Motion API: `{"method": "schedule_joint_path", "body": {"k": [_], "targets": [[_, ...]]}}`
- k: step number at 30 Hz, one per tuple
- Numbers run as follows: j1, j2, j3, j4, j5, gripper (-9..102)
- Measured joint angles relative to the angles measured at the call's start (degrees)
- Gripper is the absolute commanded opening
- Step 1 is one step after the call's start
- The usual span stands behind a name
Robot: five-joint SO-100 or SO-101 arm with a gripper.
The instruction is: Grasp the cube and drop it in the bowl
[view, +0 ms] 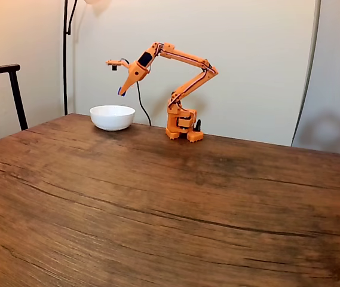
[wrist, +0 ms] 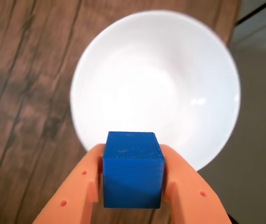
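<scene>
In the wrist view the bright-blue cube [wrist: 133, 170] sits squeezed between my two orange fingers [wrist: 83, 184], so my gripper [wrist: 133, 186] is shut on it. Below and beyond it lies the white bowl [wrist: 156, 84], its hollow bare. The fixed view shows the orange arm reaching left from its base, with my gripper [view: 122, 91] held in the air above the bowl [view: 112, 117] and a speck of the blue cube [view: 121, 92] at its tip.
The bowl stands near the far edge of a dark wooden table [view: 170, 203]. The arm's base [view: 183, 125] is to the bowl's right in the fixed view. A dark chair back [view: 2, 89] stands at the left, with a wall behind.
</scene>
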Motion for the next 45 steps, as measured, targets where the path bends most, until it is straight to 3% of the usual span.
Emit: {"method": "schedule_joint_path", "body": {"k": [16, 20, 26, 34, 37, 45], "targets": [[7.47, 0.0, 22.06, -30.85, 1.49, 4], [7.38, 0.0, 24.52, -33.22, 1.49, 7], [7.38, 0.0, 26.63, -36.56, 1.49, 26], [6.86, 0.0, 26.63, -36.65, 1.32, 26], [5.45, 0.53, 26.63, -36.65, 1.14, 23], [-3.78, 0.62, 24.08, -36.74, -2.37, 2]]}}
